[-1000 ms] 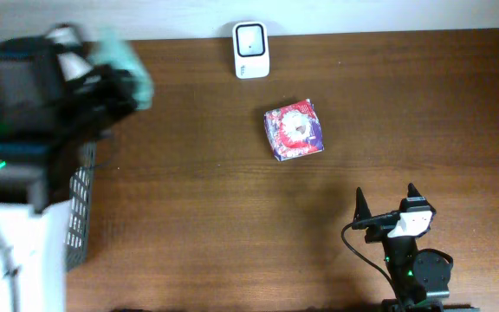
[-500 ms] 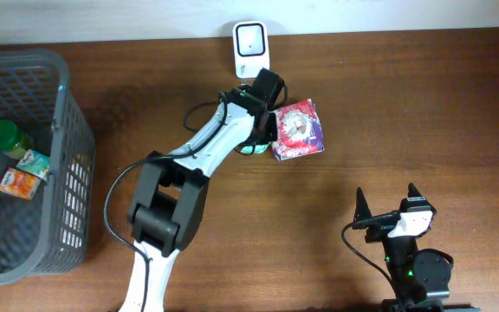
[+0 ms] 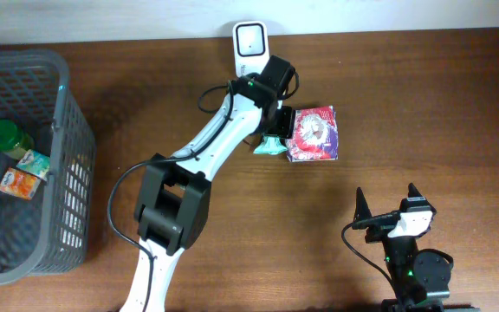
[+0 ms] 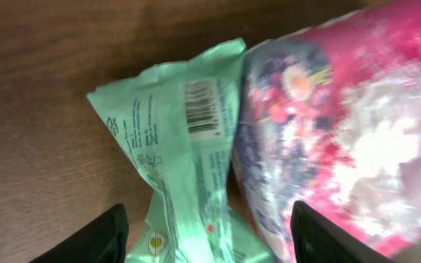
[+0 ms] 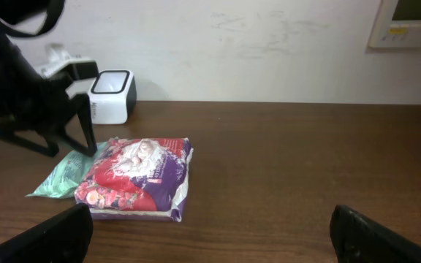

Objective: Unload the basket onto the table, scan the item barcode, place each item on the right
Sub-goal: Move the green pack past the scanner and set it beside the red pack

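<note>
Scanner [image 3: 251, 49] at far edge of table [image 3: 431, 104]. Packet [image 3: 267, 146] just before it, touching pack [image 3: 315, 134] on right. Basket [image 3: 78, 186] far left, with bottle [image 3: 5, 136] and cartons [image 3: 24, 173] inside.

- Counter [image 3: 423, 95]: brown wood grain, smooth, faint sheen.
- Green packet [image 4: 188, 146]: thin crinkled plastic film, glossy.
- Pink pack [image 3: 314, 134]: glossy printed plastic wrap.
- Scanner [image 3: 250, 49]: smooth white plastic.

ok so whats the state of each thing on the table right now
green packet: flat on table, barcode up, against pink packet
pink packet: flat on table
left gripper: open over green packet
right gripper: open, empty
scanner: standing at back edge
basket: upright, not empty
</note>
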{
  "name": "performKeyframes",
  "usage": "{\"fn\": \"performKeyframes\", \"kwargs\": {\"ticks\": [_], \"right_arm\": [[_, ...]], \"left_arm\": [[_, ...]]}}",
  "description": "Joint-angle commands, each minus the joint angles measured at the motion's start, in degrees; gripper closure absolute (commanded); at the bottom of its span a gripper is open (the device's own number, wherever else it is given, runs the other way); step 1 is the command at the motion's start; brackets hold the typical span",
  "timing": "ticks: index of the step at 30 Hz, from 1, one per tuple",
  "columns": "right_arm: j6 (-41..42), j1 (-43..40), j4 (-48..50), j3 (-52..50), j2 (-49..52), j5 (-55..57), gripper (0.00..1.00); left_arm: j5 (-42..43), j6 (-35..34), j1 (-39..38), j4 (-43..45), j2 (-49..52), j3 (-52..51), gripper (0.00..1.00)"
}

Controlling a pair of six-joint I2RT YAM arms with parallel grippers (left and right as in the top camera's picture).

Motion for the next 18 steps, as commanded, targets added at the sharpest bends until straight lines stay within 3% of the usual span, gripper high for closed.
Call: {"fn": "performKeyframes", "kwargs": {"ticks": [1, 2, 4, 7, 8, 9, 13, 14, 18], "right_arm": [[-0.3, 0.0, -0.1, -0.5, -0.2, 0.1, 0.01], [-0.3, 0.0, -0.1, -0.5, -0.2, 0.1, 0.01], [-0.3, 0.0, -0.1, -0.5, -0.2, 0.1, 0.01], [-0.3, 0.0, -0.1, -0.5, -0.2, 0.1, 0.02], [-0.3, 0.0, -0.1, -0.5, -0.2, 0.1, 0.01], [-0.3, 0.0, -0.1, -0.5, -0.2, 0.1, 0.02], [-0.3, 0.0, -0.1, -0.5, -0.2, 0.1, 0.01], [-0.3, 0.0, -0.1, -0.5, -0.2, 0.1, 0.01], [-0.3, 0.0, -0.1, -0.5, -0.2, 0.1, 0.01]], "left_arm": [[1.0, 0.7, 0.2, -8.5, 0.3, 11.4, 0.32], [1.0, 0.7, 0.5, -11.4, 0.2, 15.1, 0.34], [0.9, 0.7, 2.6, -24.8, -1.1, 33.1, 0.33], [-4.4, 0.9, 6.8, -37.8, -4.8, 49.9, 0.29], [-7.5, 1.3, 9.7, -42.5, -7.1, 56.0, 0.01], [-7.2, 4.2, 12.6, -42.4, -10.5, 56.9, 0.01], [-7.9, 4.9, 24.7, -42.5, -19.7, 56.8, 0.01], [-7.4, 9.9, 27.9, -42.5, -22.2, 56.0, 0.01], [-12.6, 10.7, 37.1, -42.4, -33.4, 39.7, 0.01]]}}
